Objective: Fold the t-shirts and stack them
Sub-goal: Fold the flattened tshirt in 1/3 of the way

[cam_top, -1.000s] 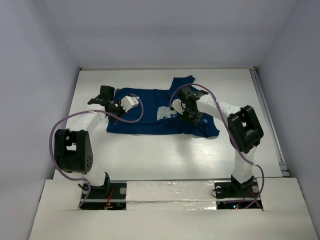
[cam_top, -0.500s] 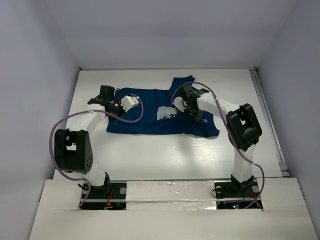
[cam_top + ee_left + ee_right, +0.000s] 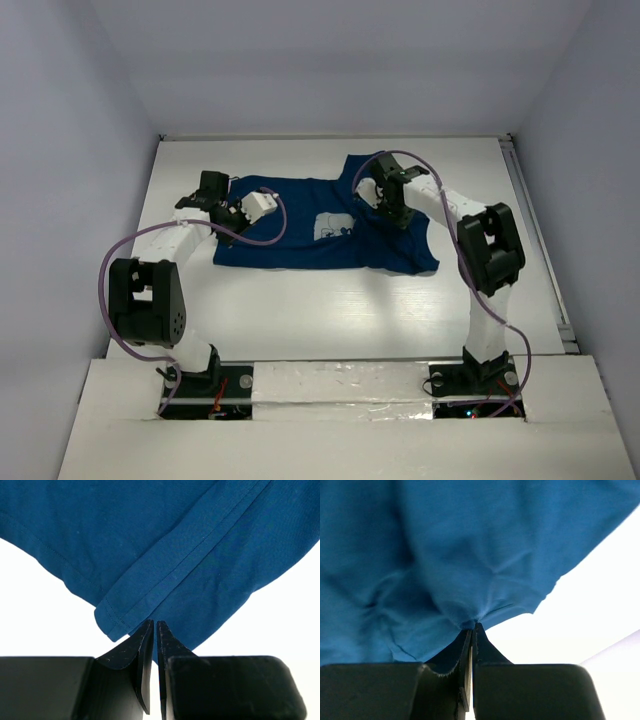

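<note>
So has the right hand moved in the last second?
Yes. The right hand has shifted away from the arm bases, toward the table's far edge, and now pinches the t-shirt.

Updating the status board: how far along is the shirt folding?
Done: nothing folded; the t-shirt lies spread mostly flat on the table, print up. In hand: the left tool is shut but empty above a hemmed edge, the right tool shut on a bunched edge at the other side. Left: every fold, then the stacking.
</note>
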Robot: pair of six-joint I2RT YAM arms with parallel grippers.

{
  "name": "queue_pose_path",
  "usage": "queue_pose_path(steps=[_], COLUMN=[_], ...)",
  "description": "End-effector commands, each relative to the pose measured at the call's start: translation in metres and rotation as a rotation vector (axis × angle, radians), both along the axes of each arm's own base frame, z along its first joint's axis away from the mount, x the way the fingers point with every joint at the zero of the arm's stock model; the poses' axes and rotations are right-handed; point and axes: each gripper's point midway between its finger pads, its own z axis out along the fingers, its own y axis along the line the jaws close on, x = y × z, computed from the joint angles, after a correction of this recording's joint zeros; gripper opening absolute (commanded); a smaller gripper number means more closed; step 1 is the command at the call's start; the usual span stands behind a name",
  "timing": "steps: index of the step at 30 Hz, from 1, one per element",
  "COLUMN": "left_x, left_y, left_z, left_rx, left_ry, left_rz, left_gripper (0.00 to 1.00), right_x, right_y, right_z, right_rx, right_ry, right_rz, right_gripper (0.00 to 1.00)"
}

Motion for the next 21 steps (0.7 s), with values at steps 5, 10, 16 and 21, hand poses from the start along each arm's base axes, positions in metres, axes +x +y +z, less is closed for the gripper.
queue_pose_path(steps=[5, 10, 16, 21], left_x=[0.005, 0.004, 0.006, 0.009], left_y=[-0.001, -0.001, 0.0, -0.002], left_z=[0.011, 0.011, 0.007, 0.003], left_rx=[-0.018, -0.02, -0.018, -0.028], left_ry=[-0.02, -0.021, -0.02, -0.02], left_rz=[0.002, 0.003, 0.012, 0.019], left_gripper=[0.06, 0.06, 0.06, 0.06], right_x=[0.052, 0.057, 0.055, 0.053], right_y=[-0.009, -0.016, -0.025, -0.044], right_z=[0.017, 0.004, -0.003, -0.003], right_rx=[-0.023, -0.069, -0.109, -0.209], right_ry=[-0.117, -0.085, -0.043, -0.076], right_rz=[-0.029, -0.032, -0.052, -0.111], right_gripper=[0.0, 0.0, 0.02, 0.03])
